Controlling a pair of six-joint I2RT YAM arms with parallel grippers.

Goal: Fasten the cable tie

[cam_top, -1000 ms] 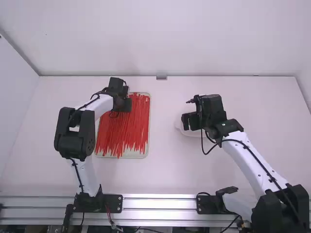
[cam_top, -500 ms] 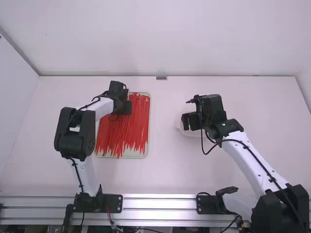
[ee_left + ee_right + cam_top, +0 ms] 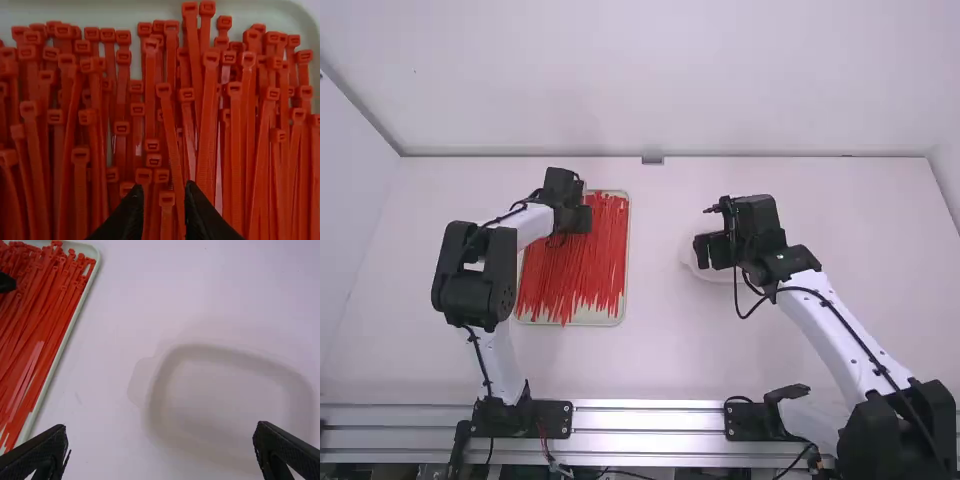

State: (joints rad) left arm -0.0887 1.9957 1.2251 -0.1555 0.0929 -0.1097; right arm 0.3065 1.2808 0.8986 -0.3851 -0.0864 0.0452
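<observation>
The white tabletop (image 3: 800, 200) carries everything. The right arm (image 3: 830, 320) runs up from its base to near the middle, and the left arm (image 3: 495, 235) bends over the far end of a pale tray (image 3: 625, 262) on the left side. That tray is packed with red ties (image 3: 575, 270), laid roughly lengthwise, their square heads crowded at the far end. A clear, shallow dish (image 3: 225, 395) sits on the tabletop right of the tray, well apart from it. The right fingers (image 3: 42, 447) hang spread wide above the dish, holding nothing. The left fingers (image 3: 127, 215) hover low over the tie heads with only a narrow gap between them, and a couple of heads show in that gap.
</observation>
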